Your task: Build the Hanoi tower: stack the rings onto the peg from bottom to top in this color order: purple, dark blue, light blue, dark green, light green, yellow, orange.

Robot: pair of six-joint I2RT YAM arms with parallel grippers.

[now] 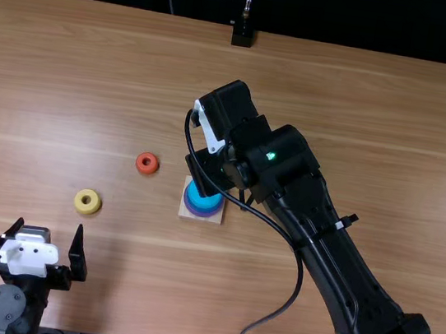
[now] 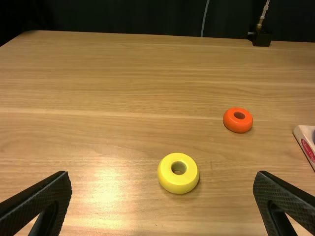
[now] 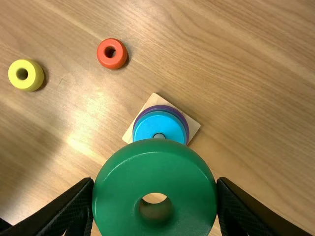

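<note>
Green ring (image 3: 155,169) inside the right claw (image 1: 208,172)

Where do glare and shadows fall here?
Left wrist view: a bright glare patch on the table. Right wrist view: softer sheen, short shadows beside the yellow ring and orange ring. Top view: a faint shadow beside the left end effector.

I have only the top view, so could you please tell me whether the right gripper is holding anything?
Observer: Yes, the right wrist view shows a dark green ring between the fingers of the right gripper.
Operator: Thank you. Can you see the peg?
Observer: Its tip shows in the hole of the light blue ring.
Operator: What shows through the held ring's hole?
Observer: Bare wood of the table, in that view.
</note>
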